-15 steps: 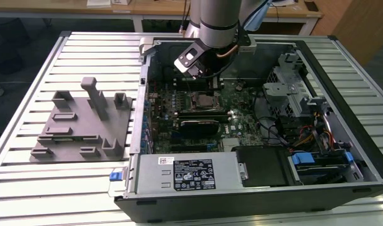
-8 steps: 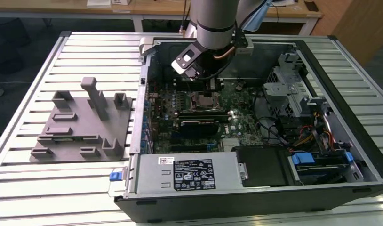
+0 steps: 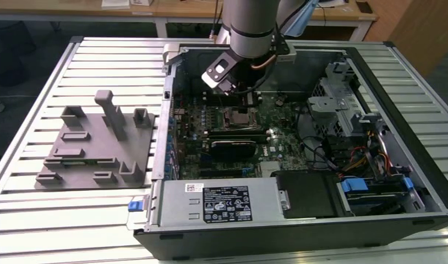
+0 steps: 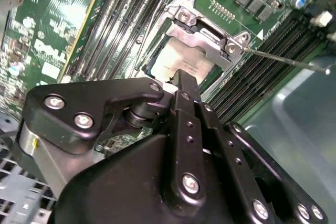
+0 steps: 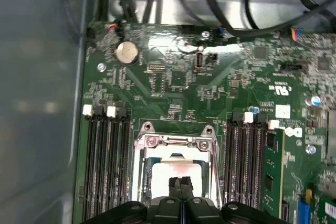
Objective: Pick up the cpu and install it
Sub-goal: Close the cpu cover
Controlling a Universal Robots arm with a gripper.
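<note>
Exterior view's upper centre is taken up by the arm [image 3: 250, 22], seen reaching into the open computer case [image 3: 400, 82], which is laid on its side on a slatted metal tabletop [image 3: 99, 60]. In the first wrist view the cpu [image 5: 160, 177] is found lying flat inside the socket frame [image 5: 176, 141] on the green motherboard [image 5: 173, 77], with its silvery top plate turned up. The chip is near square, so no long axis can be told. Its edges are set parallel to the black memory slots [image 5: 105, 166] that flank the socket on both sides.

The tool [image 5: 180, 183] is held directly over the plate. Its two black fingers are closed together with only a thin slit between them, and nothing is gripped. Whether the tips touch the plate cannot be told.

Room around the chip is tight, since it is ringed by the bright pressed-steel frame with its screw heads. In the second wrist view a thin wire lever [image 4: 283, 59] is seen jutting out past one corner.

On the exterior view's left, a grey moulded fixture [image 3: 99, 148] with upright posts is set on the tabletop, just beside the case.
</note>
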